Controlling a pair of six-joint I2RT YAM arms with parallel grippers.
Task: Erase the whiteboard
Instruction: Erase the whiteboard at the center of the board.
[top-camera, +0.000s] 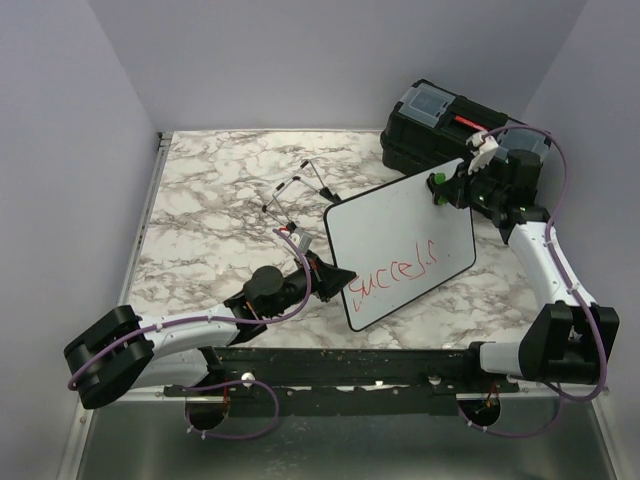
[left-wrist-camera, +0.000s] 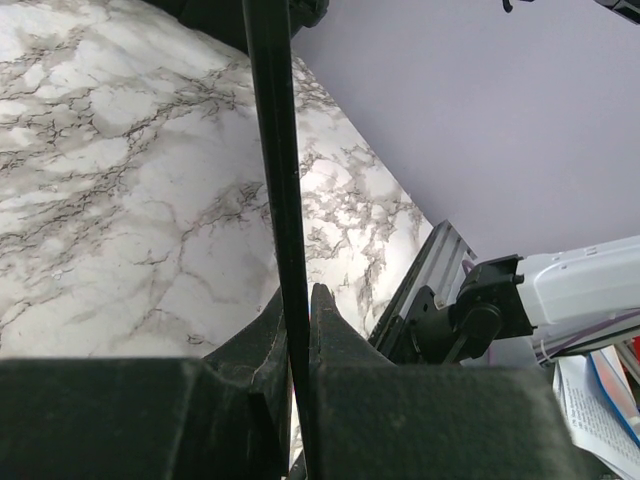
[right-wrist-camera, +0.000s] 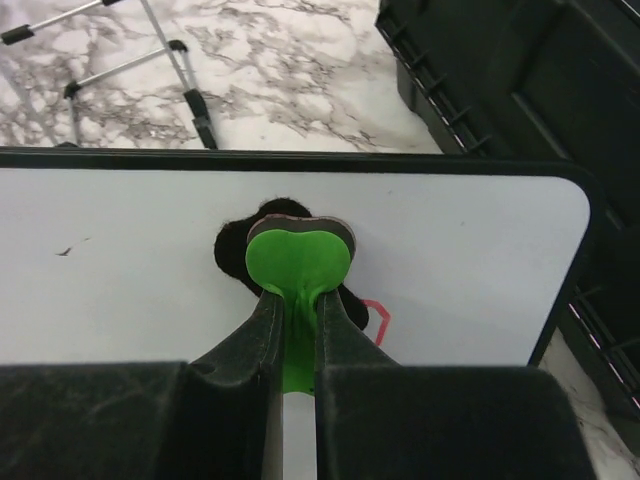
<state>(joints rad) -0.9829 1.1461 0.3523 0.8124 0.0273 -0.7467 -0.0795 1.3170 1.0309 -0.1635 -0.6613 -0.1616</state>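
Observation:
The whiteboard (top-camera: 400, 235) is a white board with a thin black rim, held tilted over the right half of the table, with red handwriting (top-camera: 395, 268) near its lower edge. My left gripper (top-camera: 335, 283) is shut on its lower left rim. In the left wrist view that rim is a black bar (left-wrist-camera: 275, 150) pinched at my left gripper (left-wrist-camera: 298, 295). My right gripper (top-camera: 445, 188) is shut on a green heart-shaped eraser (top-camera: 437, 181) near the board's upper right corner. The right wrist view shows the eraser (right-wrist-camera: 298, 262) pressed flat on the whiteboard (right-wrist-camera: 130, 260) by the right gripper (right-wrist-camera: 297, 300), beside a small red mark (right-wrist-camera: 375, 318).
A black toolbox (top-camera: 450, 125) stands at the back right, just behind the board, and shows in the right wrist view (right-wrist-camera: 520, 80). A thin wire easel stand (top-camera: 295, 195) lies on the marble tabletop behind the board's left end. The table's left rail (top-camera: 158, 142) borders the wall.

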